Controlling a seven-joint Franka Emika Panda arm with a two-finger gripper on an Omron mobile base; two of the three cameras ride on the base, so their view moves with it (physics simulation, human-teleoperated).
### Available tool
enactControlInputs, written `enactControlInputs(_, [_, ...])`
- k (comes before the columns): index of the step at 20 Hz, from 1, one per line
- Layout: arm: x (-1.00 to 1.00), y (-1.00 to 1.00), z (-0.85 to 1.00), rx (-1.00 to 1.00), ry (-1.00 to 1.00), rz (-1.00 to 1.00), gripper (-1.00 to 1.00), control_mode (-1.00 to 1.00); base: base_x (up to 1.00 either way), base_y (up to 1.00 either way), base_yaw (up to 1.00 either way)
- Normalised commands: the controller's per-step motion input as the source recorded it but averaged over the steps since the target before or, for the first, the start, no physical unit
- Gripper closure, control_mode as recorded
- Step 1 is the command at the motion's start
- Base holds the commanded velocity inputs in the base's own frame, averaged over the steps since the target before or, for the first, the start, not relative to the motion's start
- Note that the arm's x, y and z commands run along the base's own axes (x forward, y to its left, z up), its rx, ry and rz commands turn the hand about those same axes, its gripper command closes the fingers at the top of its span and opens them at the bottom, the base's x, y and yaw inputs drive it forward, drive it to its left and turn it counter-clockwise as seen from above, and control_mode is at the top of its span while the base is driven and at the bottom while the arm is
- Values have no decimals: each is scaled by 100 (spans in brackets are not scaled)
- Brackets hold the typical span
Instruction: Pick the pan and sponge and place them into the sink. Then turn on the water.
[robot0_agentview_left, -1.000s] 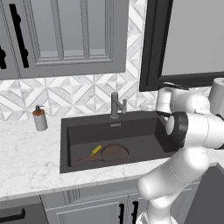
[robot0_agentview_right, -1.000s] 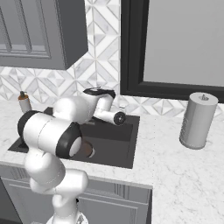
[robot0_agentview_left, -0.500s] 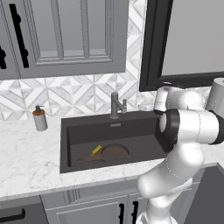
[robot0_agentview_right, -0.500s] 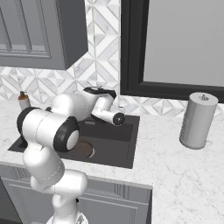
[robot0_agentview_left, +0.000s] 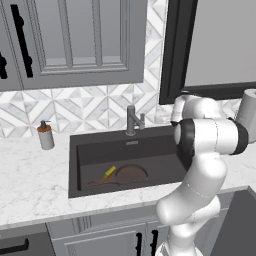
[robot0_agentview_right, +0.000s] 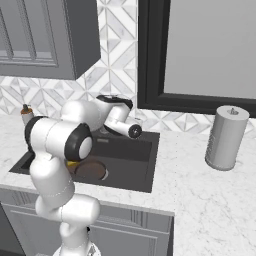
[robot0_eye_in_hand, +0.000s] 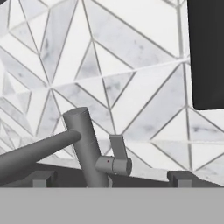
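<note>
Sitting in the sink (robot0_agentview_left: 80, 165) already: pan (robot0_agentview_left: 131, 173) flat on basin floor, handle pointing toward the soap-bottle side, sponge (robot0_agentview_left: 110, 171) yellow face up, touching/just beside pan rim where handle starts. So both placements look done; step in hand = turn on water. No blue stream visible at the faucet (robot0_agentview_left: 131, 120) yet.

End effector (robot0_eye_in_hand: 109, 180) in hand view: finger tips spread wide, nothing between them, aimed at faucet base w/ its small side lever (robot0_eye_in_hand: 117, 151) upright just above the tips. Spout runs off to one side of that view. Arm is bent over the sink's far corner near the window frame.

Next move, prob: close in on lever, get a tip against it & push/rotate it; needs fine alignment since lever is thin. Risk: bumping faucet body instead.

Around: soap bottle (robot0_agentview_left: 45, 136) on tabletop (robot0_agentview_left: 30, 180) beside the sink, paper towel roll (robot0_agentview_right: 226, 137) on the other side, well apart.
</note>
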Motion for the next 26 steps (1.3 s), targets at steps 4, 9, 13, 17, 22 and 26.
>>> enactControlInputs(4, [4,14,-12,0,-1,-1,-100,-100,0,0,0])
enactControlInputs(9, [0,24,-6,0,-4,-3,-100,-100,0,0,0])
enactControlInputs(13, [1,20,-9,0,-6,-4,-100,-100,0,0,0])
enactControlInputs(17, [2,14,-8,0,-2,-6,-100,-100,0,0,0])
enactControlInputs(22, [6,0,-5,0,0,-10,-100,-100,0,0,0])
enactControlInputs(26, [16,-2,0,0,0,-5,-100,-100,0,0,0])
